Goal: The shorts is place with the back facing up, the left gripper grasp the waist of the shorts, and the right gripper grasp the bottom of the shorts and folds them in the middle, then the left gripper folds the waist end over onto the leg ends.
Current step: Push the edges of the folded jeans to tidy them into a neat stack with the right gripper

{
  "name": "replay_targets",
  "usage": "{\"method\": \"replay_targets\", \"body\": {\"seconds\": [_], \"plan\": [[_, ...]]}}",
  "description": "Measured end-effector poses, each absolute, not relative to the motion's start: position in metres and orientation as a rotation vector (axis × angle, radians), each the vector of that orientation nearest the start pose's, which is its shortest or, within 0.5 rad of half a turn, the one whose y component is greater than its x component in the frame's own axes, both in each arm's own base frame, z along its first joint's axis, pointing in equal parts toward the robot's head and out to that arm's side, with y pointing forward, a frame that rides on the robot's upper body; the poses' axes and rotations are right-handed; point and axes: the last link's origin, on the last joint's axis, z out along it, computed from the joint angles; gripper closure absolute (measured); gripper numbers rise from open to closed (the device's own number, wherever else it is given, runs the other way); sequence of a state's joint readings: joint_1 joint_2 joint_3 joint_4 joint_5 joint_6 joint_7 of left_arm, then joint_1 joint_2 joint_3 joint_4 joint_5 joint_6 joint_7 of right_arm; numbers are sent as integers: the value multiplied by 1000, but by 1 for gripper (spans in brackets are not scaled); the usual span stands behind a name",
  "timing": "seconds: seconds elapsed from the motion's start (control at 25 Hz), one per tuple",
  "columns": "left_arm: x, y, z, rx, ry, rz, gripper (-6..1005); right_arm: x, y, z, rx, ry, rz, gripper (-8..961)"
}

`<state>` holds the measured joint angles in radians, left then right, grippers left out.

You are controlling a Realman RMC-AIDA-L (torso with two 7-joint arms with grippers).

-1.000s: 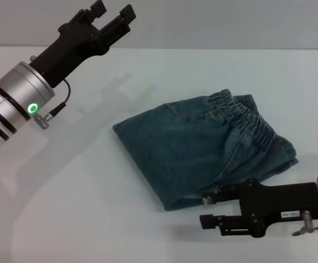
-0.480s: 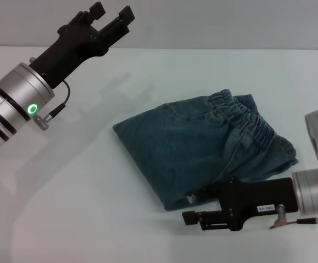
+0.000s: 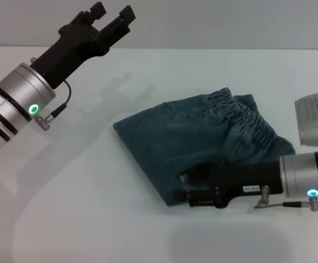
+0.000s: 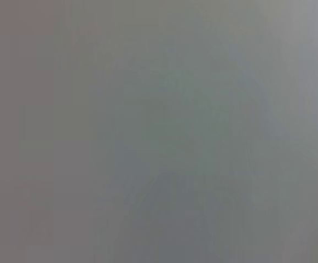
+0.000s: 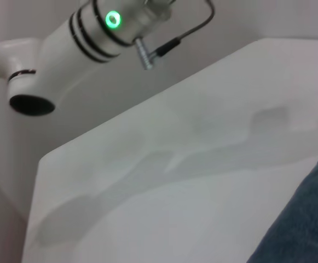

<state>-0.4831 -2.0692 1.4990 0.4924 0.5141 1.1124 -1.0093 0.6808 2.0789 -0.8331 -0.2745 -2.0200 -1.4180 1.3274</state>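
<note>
Head view: the shorts [image 3: 202,143] folded in a bundle on the white table [image 3: 93,219], right of centre, gathered waistband on top. Right pincer [image 3: 187,190] low over the near folded edge, grip state unclear. Left pincer [image 3: 114,15] raised far left, fingers parted, empty.

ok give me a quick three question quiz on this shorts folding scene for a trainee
1. True or false: the shorts lie spread out flat at full length.
2. Which gripper is low at the near edge of the shorts? A) left gripper B) right gripper
3. Fill in: the gathered waist of the shorts sits on the side nearer the robot's ____ arm.

Key: 1 false, they lie folded into a compact bundle on the table. 2 B, the left gripper is raised, well away from the shorts. 3 right.
</note>
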Motion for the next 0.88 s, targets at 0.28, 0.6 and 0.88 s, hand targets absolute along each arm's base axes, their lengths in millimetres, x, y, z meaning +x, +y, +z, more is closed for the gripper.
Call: {"method": "replay_targets", "body": {"seconds": [0.28, 0.6, 0.88], "plan": [[-219, 376, -15, -2038, -695, -1250, 157, 236, 332, -81, -2893, 761, 639, 426], [-222, 374, -16, -2032, -706, -1251, 157, 226, 356, -80, -2782, 720, 649, 426], [-224, 373, -16, -2028, -716, -1251, 157, 219, 370, -81, -2741, 681, 615, 426]]}}
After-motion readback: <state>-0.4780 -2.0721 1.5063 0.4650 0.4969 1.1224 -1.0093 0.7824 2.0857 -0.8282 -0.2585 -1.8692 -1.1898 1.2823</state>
